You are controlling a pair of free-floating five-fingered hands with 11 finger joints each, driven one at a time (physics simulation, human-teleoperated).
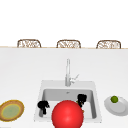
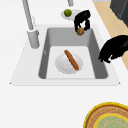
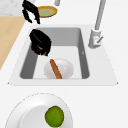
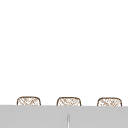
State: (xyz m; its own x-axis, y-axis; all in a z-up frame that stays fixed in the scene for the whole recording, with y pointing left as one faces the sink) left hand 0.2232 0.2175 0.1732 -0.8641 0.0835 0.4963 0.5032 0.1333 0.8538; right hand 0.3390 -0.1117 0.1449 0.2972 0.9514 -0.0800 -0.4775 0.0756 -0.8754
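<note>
My right hand [image 1: 81,98] hangs over the right end of the sink basin [image 1: 40,92], fingers curled round a small brown round thing [image 2: 80,31]. The left side view shows that hand [image 2: 82,17] at the far end of the basin. In the right side view the hand [image 3: 40,41] is close, with the brown thing [image 3: 45,53] under its fingers. My left hand [image 1: 43,105] floats above the sink's front left rim, fingers hanging loosely and holding nothing; it shows too in both side views [image 2: 116,46] [image 3: 30,10]. On the basin floor lies a white plate [image 2: 61,63] with a long brown sausage [image 2: 71,60] across it.
A big red ball [image 1: 67,115] hides the sink's front middle. A grey faucet [image 1: 67,72] stands behind the basin. On the counter to the right, a lime [image 1: 114,99] sits on a white plate [image 1: 120,107]. A yellow-rimmed plate [image 1: 21,106] lies at the left.
</note>
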